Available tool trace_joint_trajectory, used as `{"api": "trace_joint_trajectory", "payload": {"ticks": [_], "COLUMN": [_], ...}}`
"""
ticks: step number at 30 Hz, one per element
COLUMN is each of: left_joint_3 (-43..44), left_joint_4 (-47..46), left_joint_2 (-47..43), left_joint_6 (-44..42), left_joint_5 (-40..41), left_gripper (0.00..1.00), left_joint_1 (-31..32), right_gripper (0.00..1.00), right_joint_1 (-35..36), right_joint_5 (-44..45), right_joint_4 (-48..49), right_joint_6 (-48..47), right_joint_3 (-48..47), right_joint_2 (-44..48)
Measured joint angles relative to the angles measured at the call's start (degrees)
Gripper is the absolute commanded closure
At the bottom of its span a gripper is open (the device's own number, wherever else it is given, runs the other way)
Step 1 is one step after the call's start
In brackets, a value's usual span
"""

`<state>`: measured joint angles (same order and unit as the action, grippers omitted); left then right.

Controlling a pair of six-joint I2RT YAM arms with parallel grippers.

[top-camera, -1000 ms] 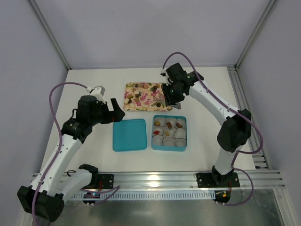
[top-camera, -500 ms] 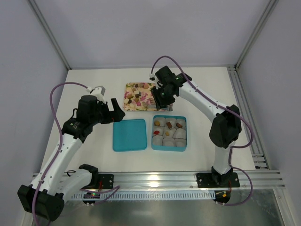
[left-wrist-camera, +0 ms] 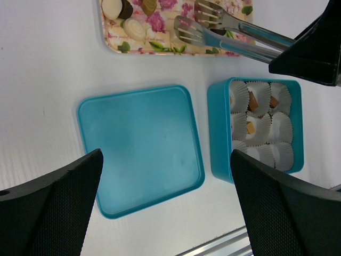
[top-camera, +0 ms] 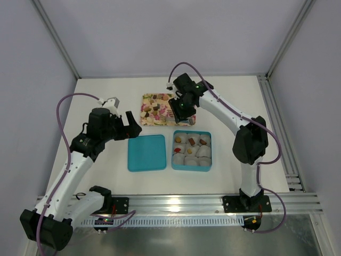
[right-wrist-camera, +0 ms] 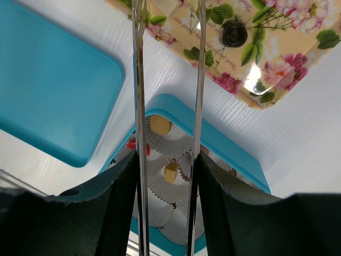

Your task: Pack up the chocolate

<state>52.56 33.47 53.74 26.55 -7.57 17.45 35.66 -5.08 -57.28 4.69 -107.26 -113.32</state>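
The left wrist view shows the forked tips of the tongs [left-wrist-camera: 189, 32], apart over the flowered tray [left-wrist-camera: 160, 50]; the top view shows them just left of the right gripper [top-camera: 180, 109], which clamps the tongs. The chocolate [left-wrist-camera: 133, 28] (small brown and cream pieces) lies on the tray, at 12 o'clock of the teal box [top-camera: 191, 167], a few in its cups [left-wrist-camera: 281, 128]. The left gripper [top-camera: 130, 125] gapes wide near the lid [left-wrist-camera: 141, 149].

The chocolate [left-wrist-camera: 133, 26] lay as tiny brown and cream pieces, some on the flowered tray [left-wrist-camera: 160, 44], others in paper cups [left-wrist-camera: 280, 128] inside the teal box [left-wrist-camera: 218, 133].
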Motion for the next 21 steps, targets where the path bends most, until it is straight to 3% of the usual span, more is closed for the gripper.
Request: {"api": "trace_joint_trajectory", "payload": {"ticks": [13,21], "left_joint_3": [0.00,0.00], "left_joint_4": [0.02,0.02], "left_joint_2": [0.00,0.00], "left_joint_6": [0.02,0.00], "left_joint_5": [0.00,0.00], "left_gripper": [0.00,0.00], "left_joint_1": [0.00,0.00], "right_gripper": [0.52,0.57], "right_joint_1": [0.61,0.61], "right_joint_5": [0.04,0.79], "right_joint_4": [-1.09,-1.46], "right_joint_6": [-0.33,-0.48], "right_joint_3": [0.00,-0.20], "right_joint_2": [-1.38,-2.99]}}
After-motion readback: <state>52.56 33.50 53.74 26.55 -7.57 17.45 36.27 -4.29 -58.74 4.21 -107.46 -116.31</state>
